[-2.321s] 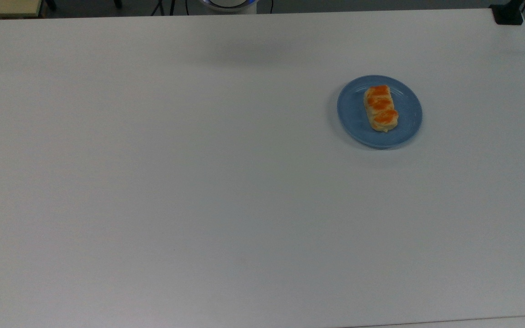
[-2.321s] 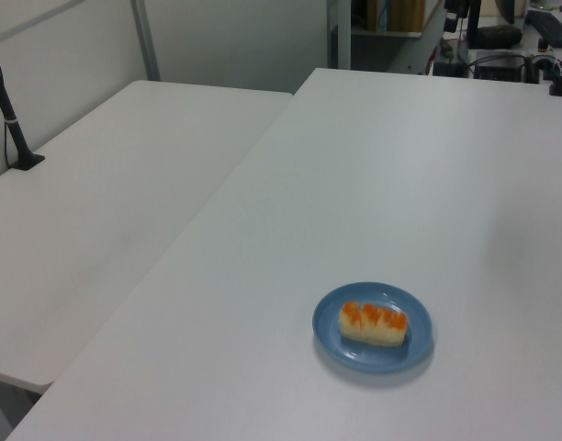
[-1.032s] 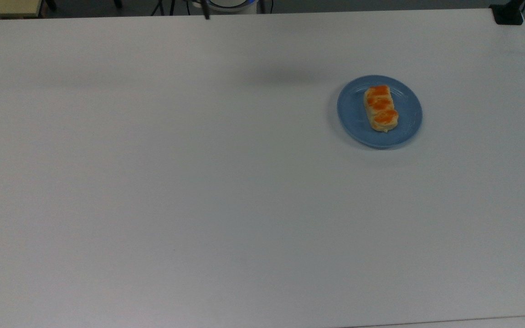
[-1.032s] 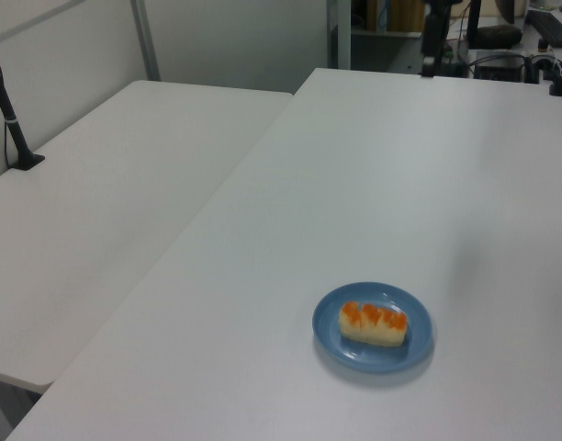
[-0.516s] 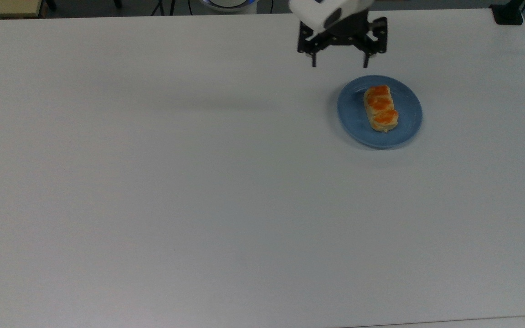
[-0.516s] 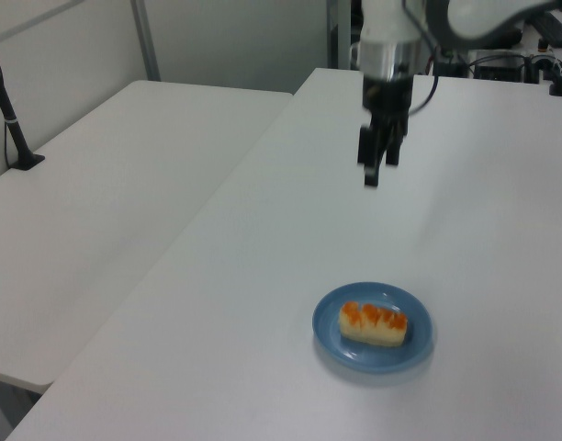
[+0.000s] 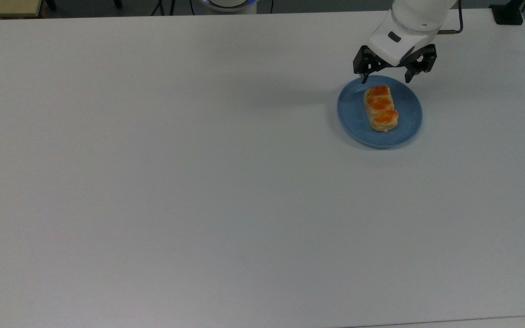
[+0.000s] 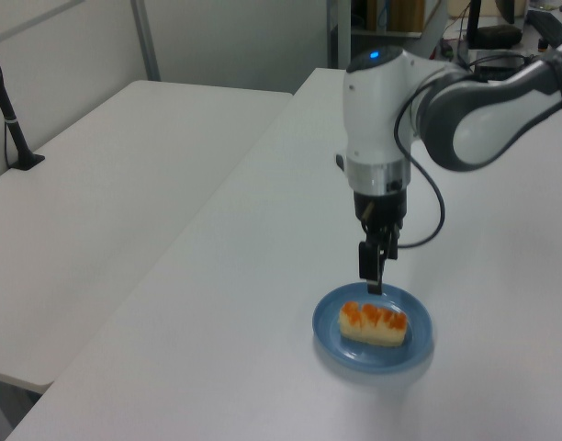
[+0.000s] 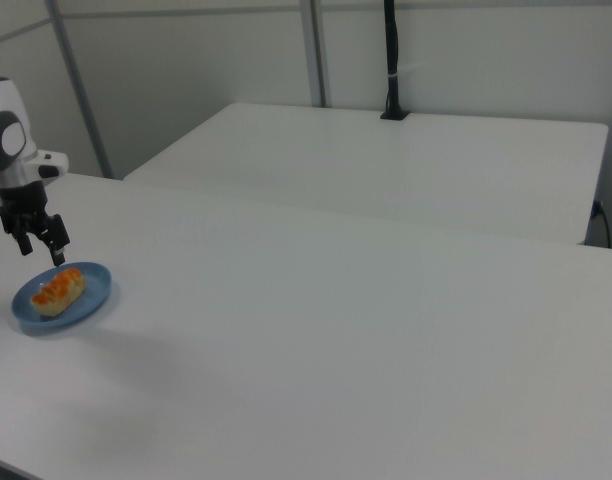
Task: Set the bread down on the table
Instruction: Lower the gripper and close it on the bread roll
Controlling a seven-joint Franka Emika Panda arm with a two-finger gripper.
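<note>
We see mostly bare white table (image 7: 176, 182) in the lower part of the top view. Upper right of frame: blue plate (image 7: 356, 123) w/ the bread (image 7: 380, 108) lying on it. Just above the plate's far rim our gripper (image 7: 386, 81) hovers, fingers (image 7: 363, 78) apart, nothing between them.

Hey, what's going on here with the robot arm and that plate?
The gripper, fingers apart, hangs just above the top view's upper edge of the blue plate. It holds nothing. The bread lies on the plate, untouched, not yet moved onto the white table.
</note>
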